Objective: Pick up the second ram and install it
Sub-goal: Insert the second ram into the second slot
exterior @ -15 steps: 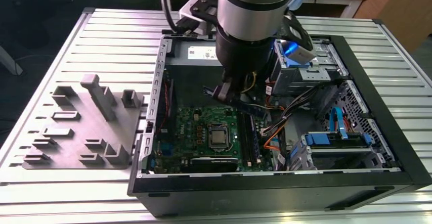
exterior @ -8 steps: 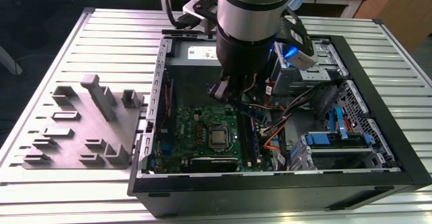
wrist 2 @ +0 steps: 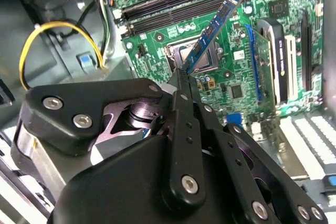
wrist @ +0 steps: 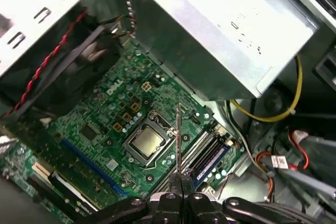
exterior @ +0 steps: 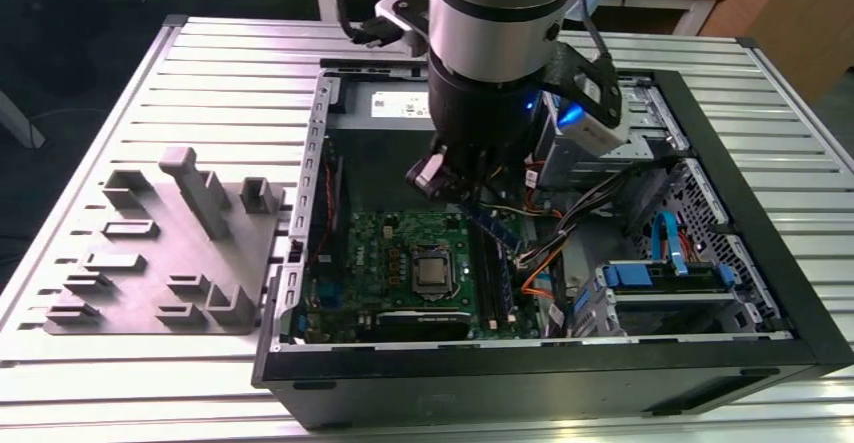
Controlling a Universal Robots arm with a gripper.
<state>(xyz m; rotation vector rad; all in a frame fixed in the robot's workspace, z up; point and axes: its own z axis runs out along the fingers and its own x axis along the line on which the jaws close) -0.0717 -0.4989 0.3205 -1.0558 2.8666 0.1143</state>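
Observation:
The second ram (wrist 2: 212, 27) is a thin stick, dark green with a blue tint, and my gripper (wrist 2: 184, 77) is shut on one end of it. It hangs tilted over the green motherboard (wrist 2: 247, 61), with its free end near the black memory slots (wrist 2: 178, 1) but above them, not seated. In the first wrist view the ram (wrist: 178, 137) appears edge-on as a thin line rising from the gripper (wrist: 181, 178), between the processor socket (wrist: 147, 142) and the slots (wrist: 210, 150). In the exterior view the gripper (exterior: 461, 195) is inside the open computer case (exterior: 534, 358), with the ram (exterior: 497, 229) below it.
A grey plastic fixture block (exterior: 174, 253) lies on the slatted table at the exterior view's left. Inside the case are a metal power supply box (wrist: 226, 30), yellow and red cables (wrist: 273, 114), an upright card (wrist 2: 262, 61) and a drive cage with blue clips (exterior: 667, 278).

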